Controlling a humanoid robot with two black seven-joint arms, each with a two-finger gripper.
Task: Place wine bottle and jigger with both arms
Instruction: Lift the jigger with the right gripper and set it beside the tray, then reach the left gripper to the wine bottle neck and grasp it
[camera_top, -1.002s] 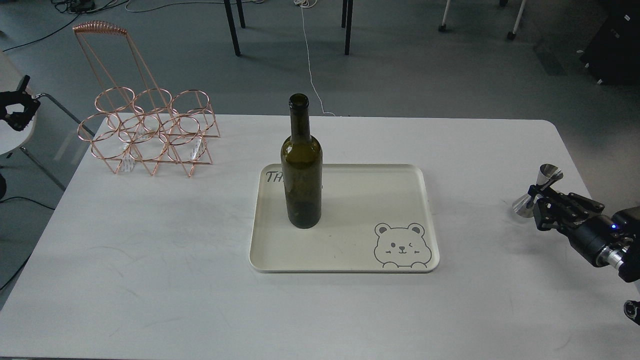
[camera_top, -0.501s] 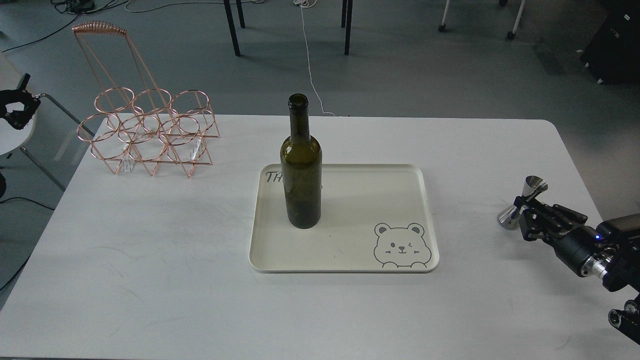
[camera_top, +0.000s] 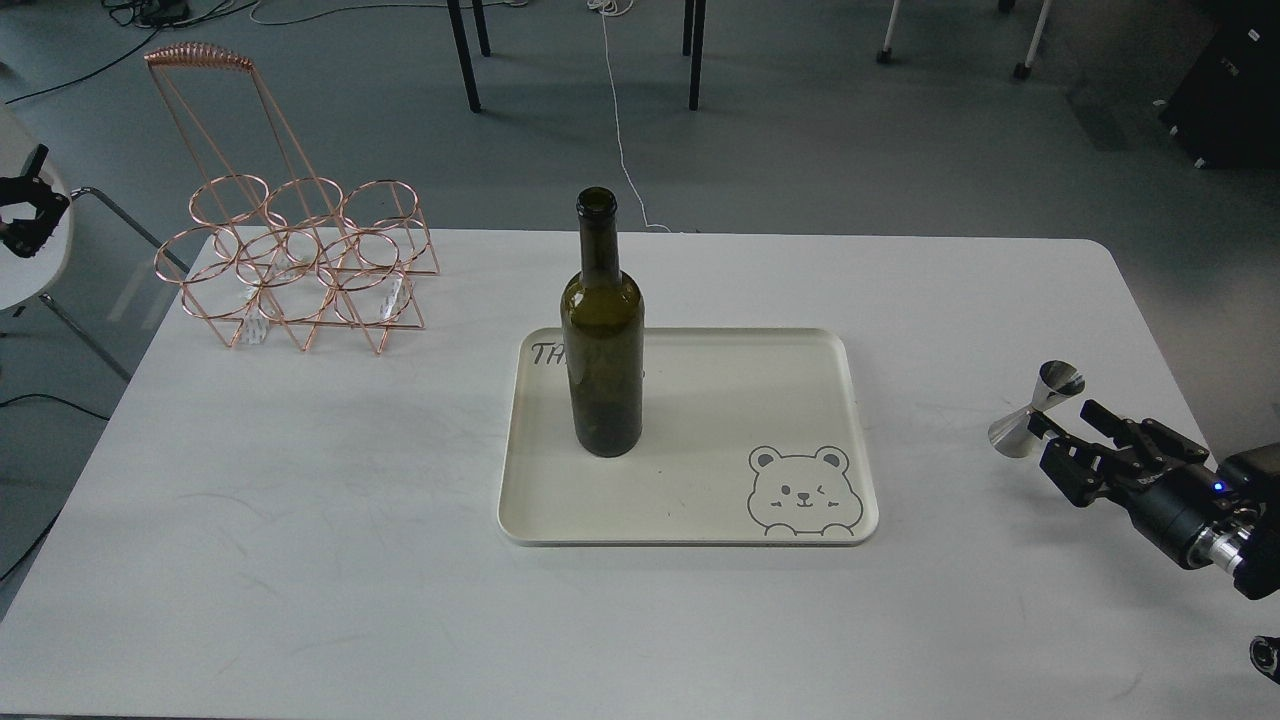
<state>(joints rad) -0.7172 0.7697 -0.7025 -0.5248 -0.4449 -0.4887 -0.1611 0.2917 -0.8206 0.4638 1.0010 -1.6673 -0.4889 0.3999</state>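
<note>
White table (camera_top: 300, 520), grey floor behind. Right gripper (camera_top: 1062, 448), lower right of frame: fingers at the jigger's waist, spread open, jigger released. Jigger (camera_top: 1038, 410): upright, right of the tray (camera_top: 690, 535), well apart from it. Wine bottle (camera_top: 601, 340): upright on the tray's left half. Copper rack (camera_top: 300, 270): upper left. Left gripper (camera_top: 25, 215): far left edge, state unclear. Step, as judged: jigger handling; next, draw the gripper back.

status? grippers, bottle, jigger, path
Right gripper at jigger, grip released. Left gripper off-table, far left. Wine bottle upright on tray. Nothing in the way.
</note>
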